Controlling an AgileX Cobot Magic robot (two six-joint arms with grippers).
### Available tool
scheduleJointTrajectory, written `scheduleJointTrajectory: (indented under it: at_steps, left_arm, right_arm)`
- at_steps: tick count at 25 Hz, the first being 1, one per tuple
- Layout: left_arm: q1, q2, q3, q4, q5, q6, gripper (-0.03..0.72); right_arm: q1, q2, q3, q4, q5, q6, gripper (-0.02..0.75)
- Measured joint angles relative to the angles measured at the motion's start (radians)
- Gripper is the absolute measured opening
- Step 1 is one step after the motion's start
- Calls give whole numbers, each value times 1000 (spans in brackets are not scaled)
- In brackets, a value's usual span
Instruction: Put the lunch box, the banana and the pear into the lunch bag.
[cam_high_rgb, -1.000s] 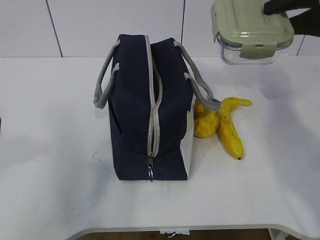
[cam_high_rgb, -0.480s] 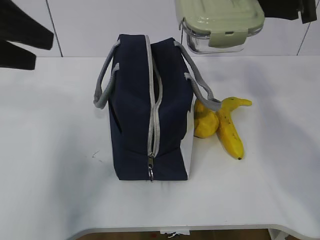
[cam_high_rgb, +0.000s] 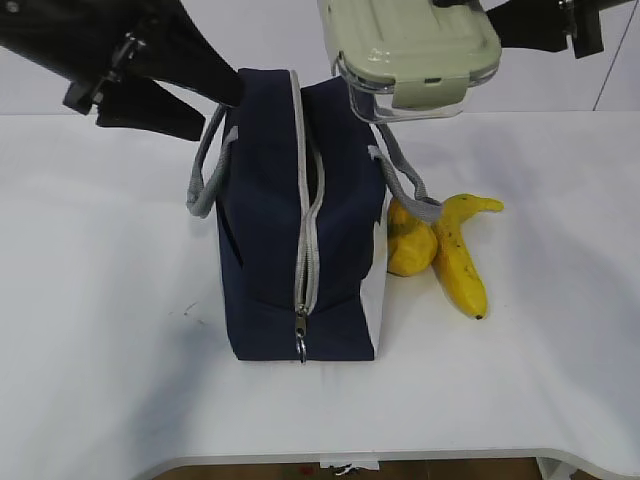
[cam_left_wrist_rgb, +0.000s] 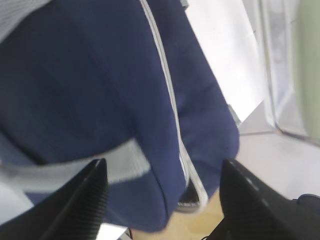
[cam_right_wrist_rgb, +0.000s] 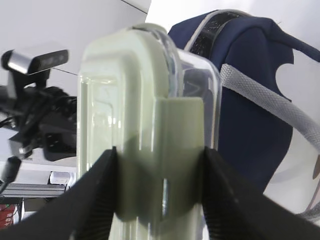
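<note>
Exterior view: my right gripper (cam_high_rgb: 470, 10) carries the lunch box (cam_high_rgb: 410, 55), jaws pinched on its sage-green lid and clear body, in the air just above the far right corner of the lunch bag (cam_high_rgb: 300, 215). The navy lunch bag stands upright in the middle of the table (cam_high_rgb: 100, 350); its grey zipper (cam_high_rgb: 303, 250) runs along the top, partly parted toward the far end, ring pull at the near end. My left gripper (cam_left_wrist_rgb: 162, 187) hovers beside the bag's far left edge, near a grey handle (cam_high_rgb: 205, 170), jaws spread and holding nothing. The banana (cam_high_rgb: 462, 258) and the pear (cam_high_rgb: 408, 245) lie touching each other on the table, just beside the bag's right side. In my judgement, the slit looks narrow for the box, so the left jaws should take one side of the bag and pull the mouth wide before the box comes down level along it. The table is plain white, with a pale panelled wall (cam_high_rgb: 250, 50) behind the bag.
</note>
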Motion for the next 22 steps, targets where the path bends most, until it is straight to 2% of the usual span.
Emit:
scheduleJointTrajectory:
  at_steps: [6, 8, 9, 10, 11, 13, 14, 16, 22]
  left_arm:
    - [-25, 67, -27, 8, -2, 0, 529]
    - [-37, 110, -27, 30, -11, 0, 493]
    - [-37, 112, -27, 39, -14, 0, 445]
    - [-37, 112, -27, 41, -13, 0, 445]
    - [-37, 112, -27, 42, -13, 4, 264]
    - [-37, 112, -27, 43, -12, 14, 108]
    - [-37, 114, -27, 45, -12, 34, 69]
    - [-37, 114, -27, 45, -5, 50, 22]
    - [-37, 114, -27, 47, 1, 56, 15]
  right_arm:
    - [0, 0, 0, 0, 0, 12, 370]
    - [0, 0, 0, 0, 0, 17, 370]
    - [0, 0, 0, 0, 0, 18, 370]
    - [2, 0, 0, 0, 0, 19, 370]
    - [8, 0, 0, 0, 0, 24, 370]
    - [20, 0, 0, 0, 0, 30, 370]
    - [31, 0, 0, 0, 0, 31, 370]
    - [51, 0, 0, 0, 0, 38, 370]
    - [110, 0, 0, 0, -23, 51, 370]
